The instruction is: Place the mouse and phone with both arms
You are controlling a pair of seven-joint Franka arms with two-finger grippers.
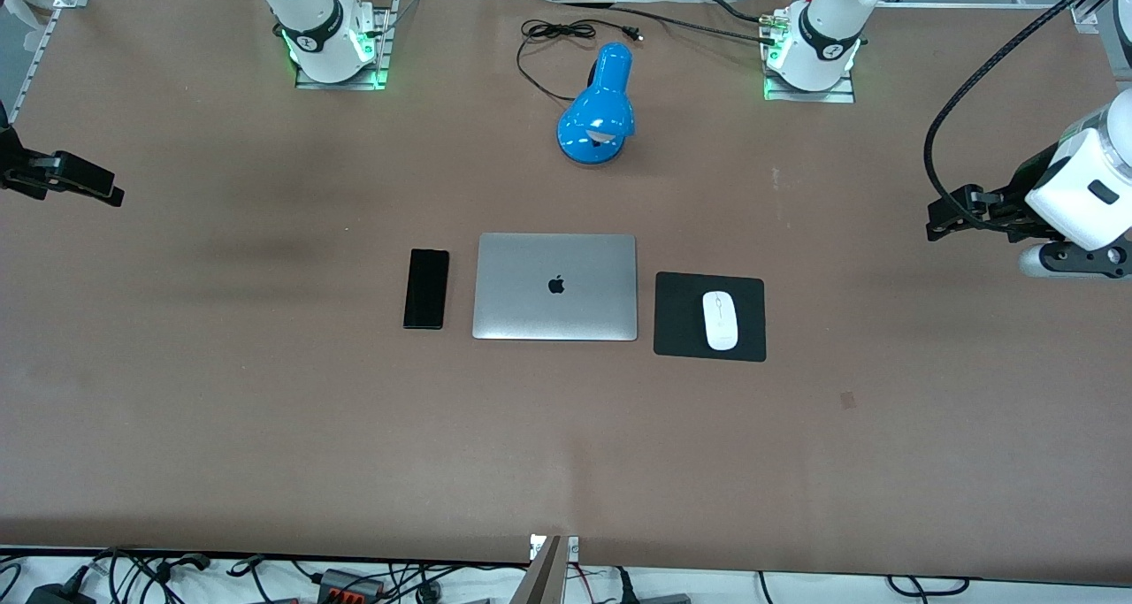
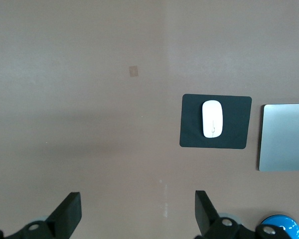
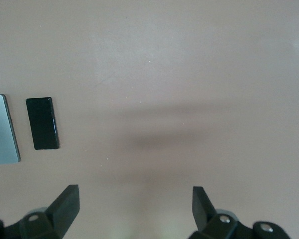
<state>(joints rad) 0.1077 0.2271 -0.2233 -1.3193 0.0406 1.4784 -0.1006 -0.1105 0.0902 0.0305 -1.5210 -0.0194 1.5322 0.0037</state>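
One mouse [image 1: 721, 320] lies on the one black square pad [image 1: 681, 317], just beside the single closed silver laptop [image 1: 554, 286] on its left-arm side. One phone [image 1: 426, 288] lies flat on the tabletop [image 1: 265, 409] just beside the laptop's right-arm side. One blue desk lamp [image 1: 597, 109] stands farther from the front camera than the laptop. Two arms wait: the left claw [image 2: 137, 211] hangs wide and empty over bare tabletop at its end, the right claw [image 3: 134, 206] likewise wide and empty over its end

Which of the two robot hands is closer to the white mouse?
The left. The left gripper hangs over bare table at its own end, off the mouse. The right gripper hangs at the right arm's end, past the phone.
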